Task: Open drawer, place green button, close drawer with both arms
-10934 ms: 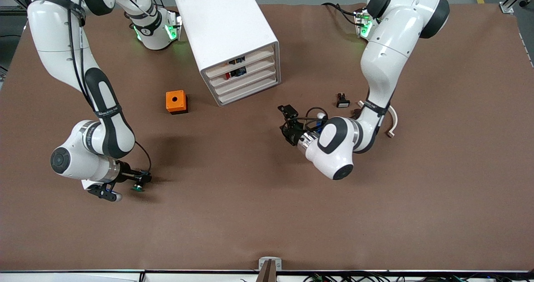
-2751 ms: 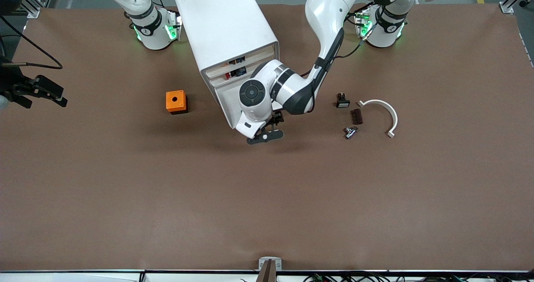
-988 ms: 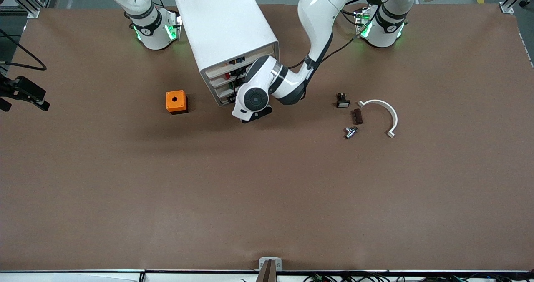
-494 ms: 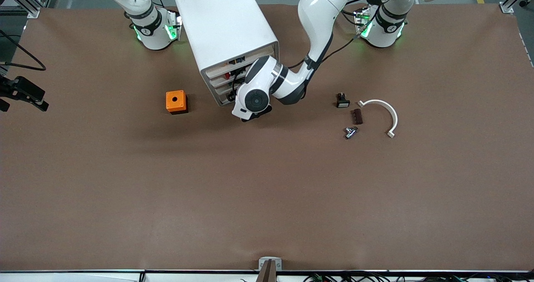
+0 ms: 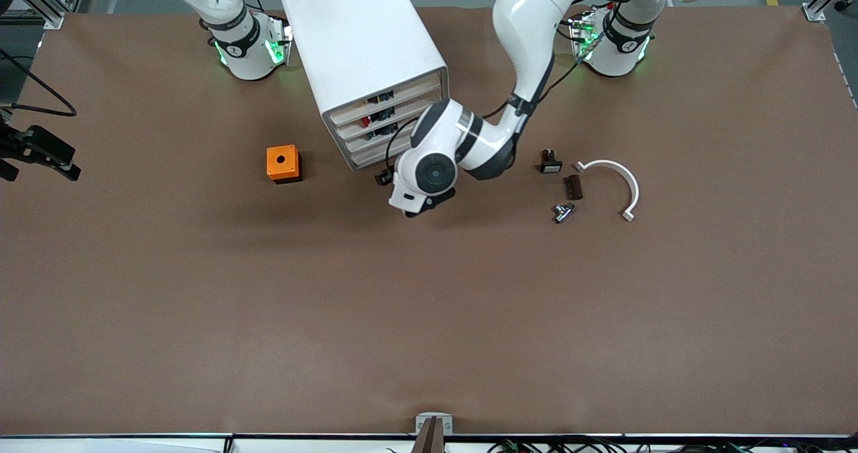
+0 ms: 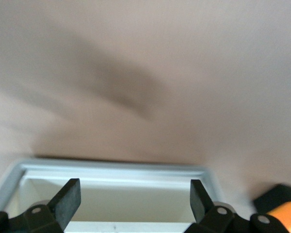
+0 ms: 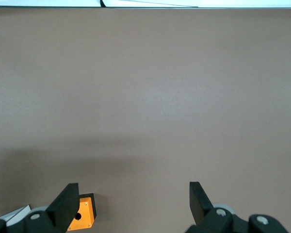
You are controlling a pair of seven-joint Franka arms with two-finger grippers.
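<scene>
The white cabinet stands at the table's back middle, and its four drawers look flush. The third drawer is shut. My left gripper hangs low just in front of the cabinet's bottom corner, open and empty. In the left wrist view the left gripper has its fingers wide apart over a white rounded rim. My right gripper waits open and empty over the table's edge at the right arm's end; the right wrist view also shows the right gripper open. The green-capped button is hidden.
An orange box sits beside the cabinet toward the right arm's end, also in the right wrist view. Toward the left arm's end lie a white-capped black button, a brown block, a metal part and a white curved bracket.
The drawer, pulled out 2.8 s ago, is pushed in. My left gripper has drawn back from the cabinet's front toward the camera. The right arm has moved well up.
</scene>
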